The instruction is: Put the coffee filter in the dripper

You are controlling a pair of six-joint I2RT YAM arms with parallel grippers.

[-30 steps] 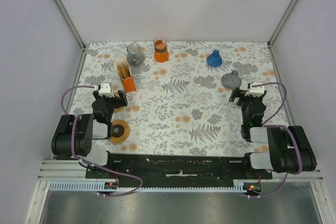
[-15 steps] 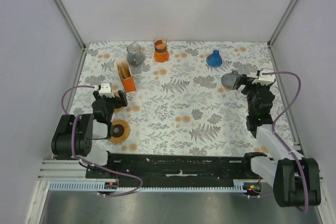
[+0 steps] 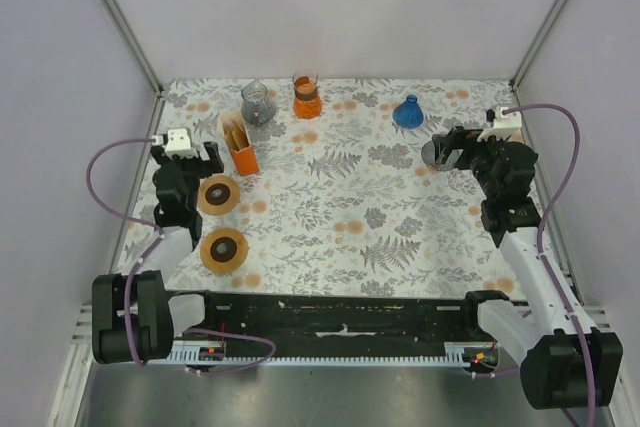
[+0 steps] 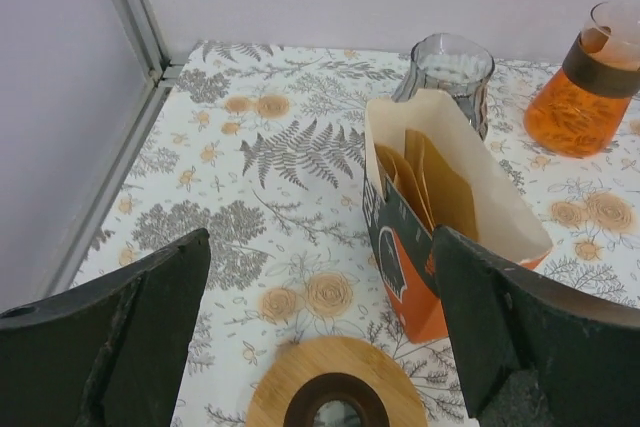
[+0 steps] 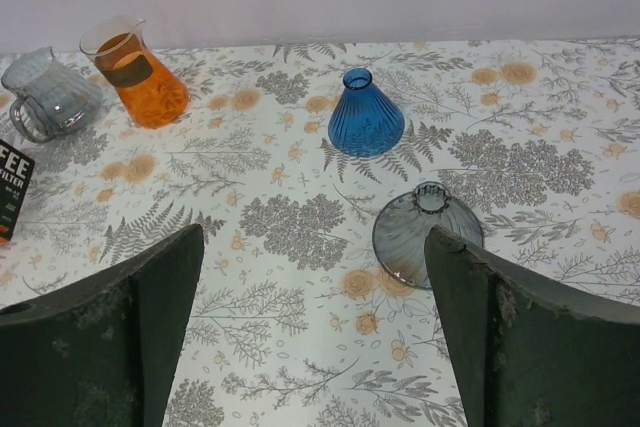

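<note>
One floral-print table [image 3: 340, 197] carries everything, with grey walls on three sides. Two arms reach out from the near edge, left arm up the left side, right arm up the right side.

Left claw [image 4: 320, 247]: released, fingers spread wide, nothing between them. It hangs over the left side of the table, facing the filter box [image 4: 440, 247], which sits just ahead toward its right finger.

Right claw [image 5: 312, 237]: also released, fingers wide apart, holding nothing. It faces the far right area, grey dripper [image 5: 428, 237] just ahead by its right finger. Contact there: none.

Filter box is orange and black, upright, top open, left of centre on the table. Coffee filters [image 4: 430, 182], brown paper, stand inside it. None in a dripper.

Orange carafe [image 3: 307, 97] is at the far edge, centre-left. Grey glass mug [image 3: 258, 104] is just left of it, right behind the box.

Blue dripper [image 5: 365, 117] is far right, wide mouth down, narrow neck up. Grey dripper sits nearer than it, same way up, apart from it.

Two wooden rings with dark centres lie flat on the near left: one [image 3: 218, 195] just near of the box, below the left claw, the other [image 3: 224, 249] closer to the arm bases.
</note>
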